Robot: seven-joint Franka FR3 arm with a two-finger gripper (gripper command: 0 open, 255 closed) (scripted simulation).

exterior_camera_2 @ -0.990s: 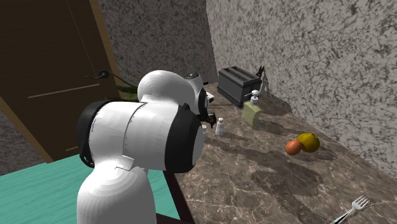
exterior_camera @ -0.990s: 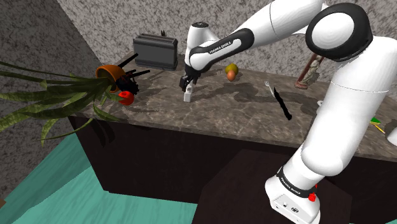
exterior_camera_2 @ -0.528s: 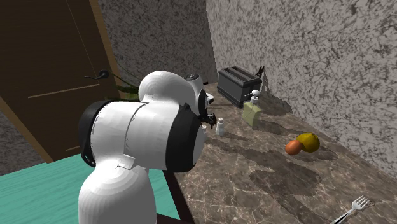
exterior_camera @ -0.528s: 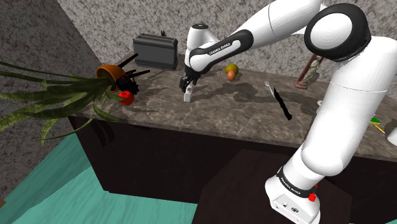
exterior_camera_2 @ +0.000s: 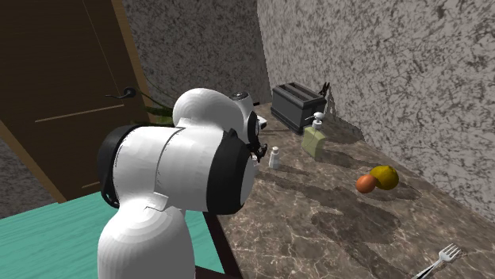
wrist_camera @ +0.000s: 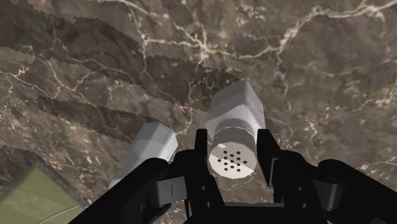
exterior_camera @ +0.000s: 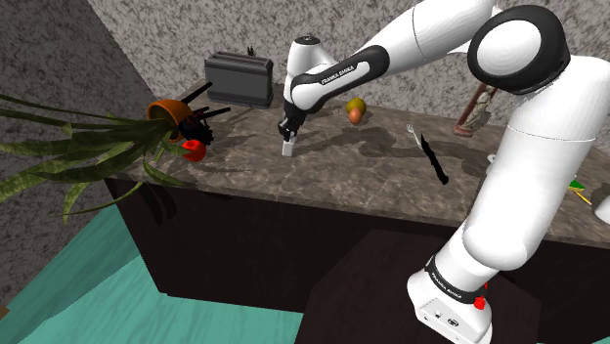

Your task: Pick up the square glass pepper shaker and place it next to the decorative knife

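Observation:
A pale square shaker [wrist_camera: 234,121] with a round, perforated cap stands upright on the brown marble counter [wrist_camera: 305,57]. My gripper [wrist_camera: 234,156] is shut on it, one black finger [wrist_camera: 202,147] pressed to each side of the cap. From the shoulder view the gripper [exterior_camera: 286,132] hangs straight over the shaker [exterior_camera: 288,149] near the counter's front edge. The same shaker [exterior_camera_2: 274,157] shows beside the arm in the second exterior view. The black knife [exterior_camera: 436,162] lies far toward the shoulder view's right, with a fork [exterior_camera: 412,128] at its far end.
A second pale shaker [wrist_camera: 153,149] stands close beside the held one. A dark toaster [exterior_camera: 239,80], a greenish soap bottle [exterior_camera_2: 314,139] and fruit [exterior_camera: 356,109] stand along the wall. A tipped plant pot [exterior_camera: 171,110] with long leaves lies at the counter's end, and a statuette [exterior_camera: 473,110] stands beyond the knife.
The fingers have closed on the shaker's cap; a second ago they stood apart around it. The arm and the shaker have hardly moved.

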